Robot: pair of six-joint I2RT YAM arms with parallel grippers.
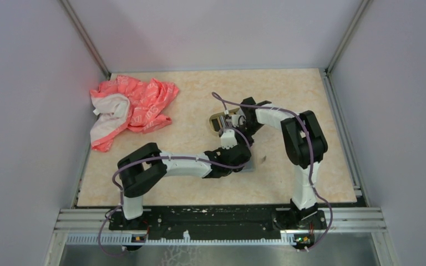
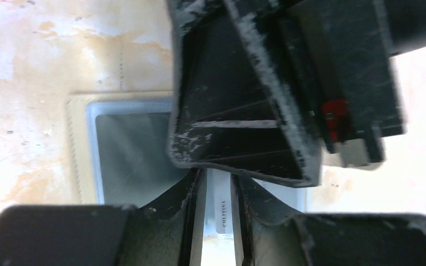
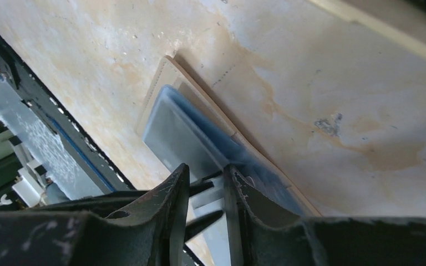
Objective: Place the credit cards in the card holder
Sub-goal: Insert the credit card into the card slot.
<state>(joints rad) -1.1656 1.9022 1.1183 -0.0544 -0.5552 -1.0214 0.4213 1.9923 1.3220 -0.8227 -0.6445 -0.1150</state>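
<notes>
Lower centre, left fingers [image 2: 169, 224] stand part open over the grey-blue card [image 2: 221, 213] holder; whether the right fingers [image 3: 255, 221] grip is unclear.

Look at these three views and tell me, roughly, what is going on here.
Beside the gold tray, the left pincer is part open at the grey-blue card holder, with the right pincer close by; whether that one grips anything is unclear. Cards lie in the gold tray, not yet in the holder. A pink cloth sits aside.

card holder [image 1: 214, 119] mostly hidden in top view; credit cards [image 2: 127, 155] blurred and partly covered
</notes>
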